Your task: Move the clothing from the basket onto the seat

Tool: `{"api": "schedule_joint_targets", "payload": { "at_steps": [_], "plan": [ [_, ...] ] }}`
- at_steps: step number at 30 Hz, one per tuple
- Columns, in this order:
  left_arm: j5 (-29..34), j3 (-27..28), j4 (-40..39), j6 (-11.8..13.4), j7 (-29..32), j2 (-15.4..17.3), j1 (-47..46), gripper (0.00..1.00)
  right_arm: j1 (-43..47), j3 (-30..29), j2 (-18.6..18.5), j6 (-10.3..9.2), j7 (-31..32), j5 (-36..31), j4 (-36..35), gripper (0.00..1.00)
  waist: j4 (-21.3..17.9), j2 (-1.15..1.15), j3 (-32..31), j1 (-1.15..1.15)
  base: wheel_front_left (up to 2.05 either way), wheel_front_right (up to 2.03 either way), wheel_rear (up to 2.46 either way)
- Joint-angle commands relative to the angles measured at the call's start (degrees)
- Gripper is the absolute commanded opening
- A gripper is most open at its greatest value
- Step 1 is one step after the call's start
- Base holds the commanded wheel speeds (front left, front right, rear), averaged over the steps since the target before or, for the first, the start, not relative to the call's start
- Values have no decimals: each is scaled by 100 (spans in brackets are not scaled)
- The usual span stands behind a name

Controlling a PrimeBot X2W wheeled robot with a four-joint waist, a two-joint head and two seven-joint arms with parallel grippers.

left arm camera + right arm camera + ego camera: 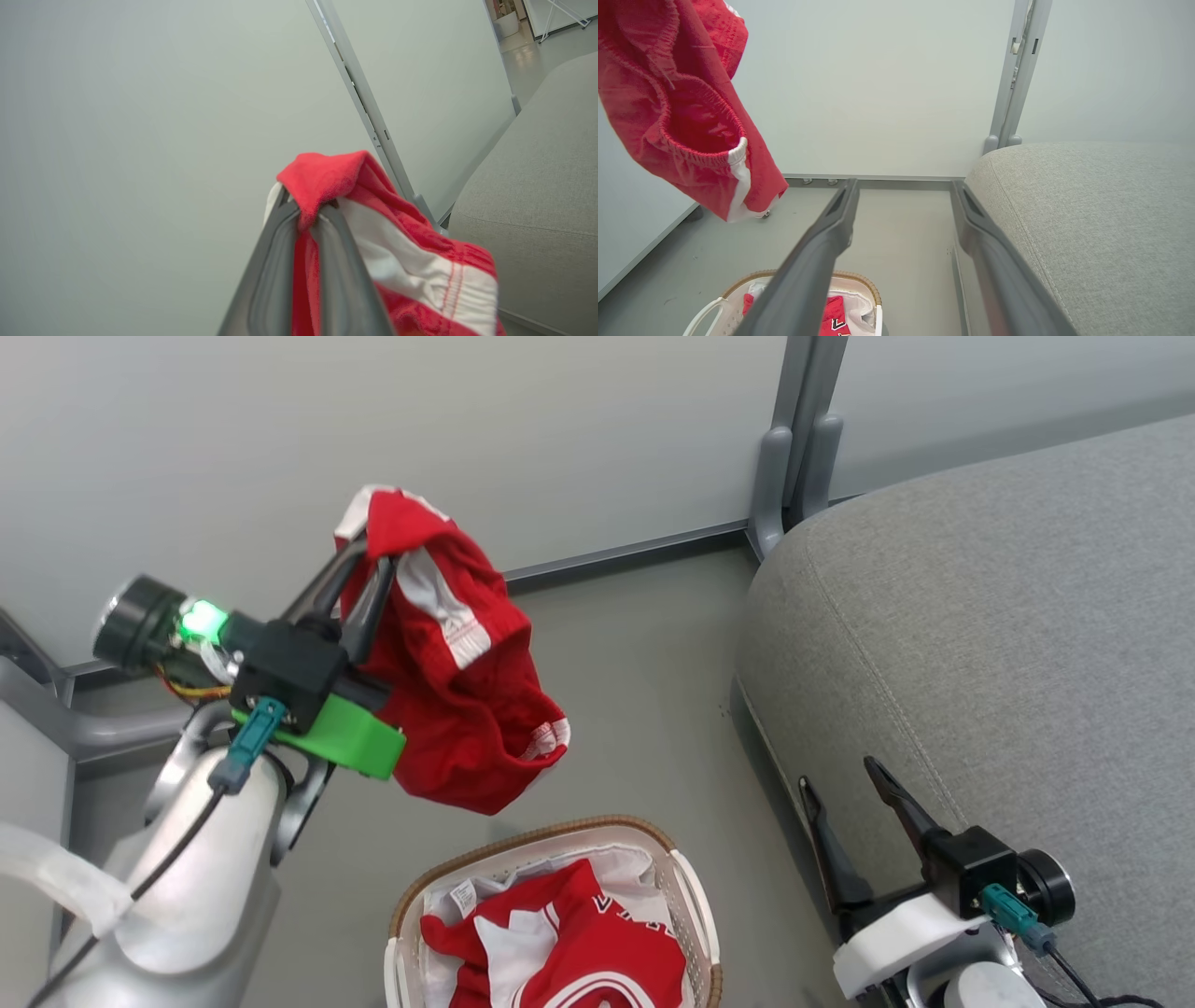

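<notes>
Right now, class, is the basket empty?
Not empty: a red jersey lies inside the basket, over its white liner.

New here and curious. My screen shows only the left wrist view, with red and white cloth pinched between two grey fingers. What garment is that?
Observer: A pair of red shorts. The left tool holds them in the air, apart from the basket.
Visitor: Is the basket empty now?
Observer: No. A red jersey lies inside it on the white liner.
Visitor: And the other arm?
Observer: The right tool is open and holds nothing, low beside the grey seat.
</notes>
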Motion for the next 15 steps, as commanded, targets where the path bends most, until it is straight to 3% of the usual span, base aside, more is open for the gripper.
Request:
{"api": "schedule_joint_targets", "payload": {
  "at_steps": [1, 6, 15],
  "plan": [
    [-69, -49, -62, -14, 43, 71, -191, 0, -57, 67, -18, -6, -12, 47, -58, 100, -11, 0, -53, 1, 0, 0, 0],
    [-159, -161, -281, -16, 199, 173, -638, 0, -296, 413, -19, -6, -12, 45, -205, 100, 10, 0, -53, 1, 0, 0, 0],
    [-257, -422, -722, -19, 354, 66, -1072, 0, -1333, 1146, -22, -6, -12, 216, -237, 100, 126, 0, -10, 1, 0, 0, 0]
  ]
}}
